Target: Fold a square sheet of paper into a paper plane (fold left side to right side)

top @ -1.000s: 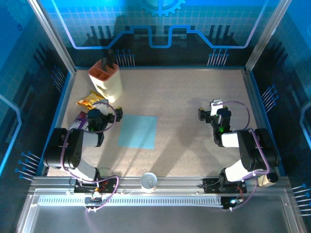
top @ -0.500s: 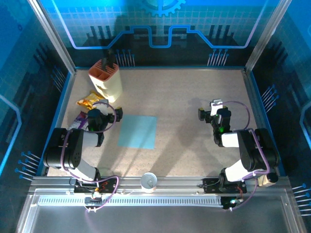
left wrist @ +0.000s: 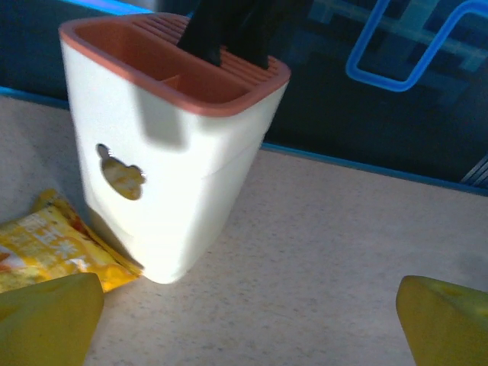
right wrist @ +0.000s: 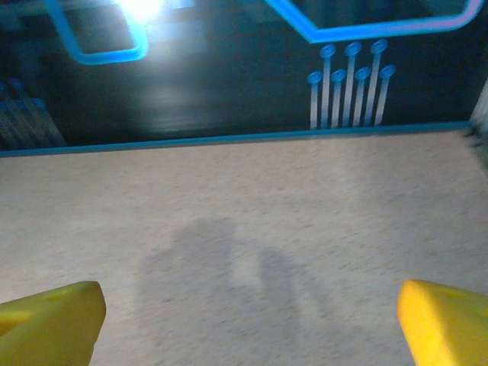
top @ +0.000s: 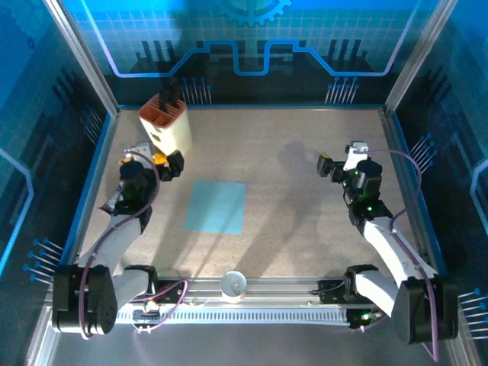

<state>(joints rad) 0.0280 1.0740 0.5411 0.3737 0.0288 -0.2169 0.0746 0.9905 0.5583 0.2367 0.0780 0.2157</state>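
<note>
Top external view: square sheet of paper (top: pixel 216 207), light blue, unfolded, flat on the bench (top: pixel 305 229), left of frame centre, below and right of the cream knife block (top: pixel 168 128) and apart from it.

Left wrist view: left gripper (left wrist: pixel 244 328), yellow fingertips spread wide, nothing between them, facing the knife block; yellow snack packet (left wrist: pixel 53 248) at the block's foot, lower left.

Right wrist view: right gripper (right wrist: pixel 244 320), spread wide, nothing between the fingertips, over bare bench.
</note>
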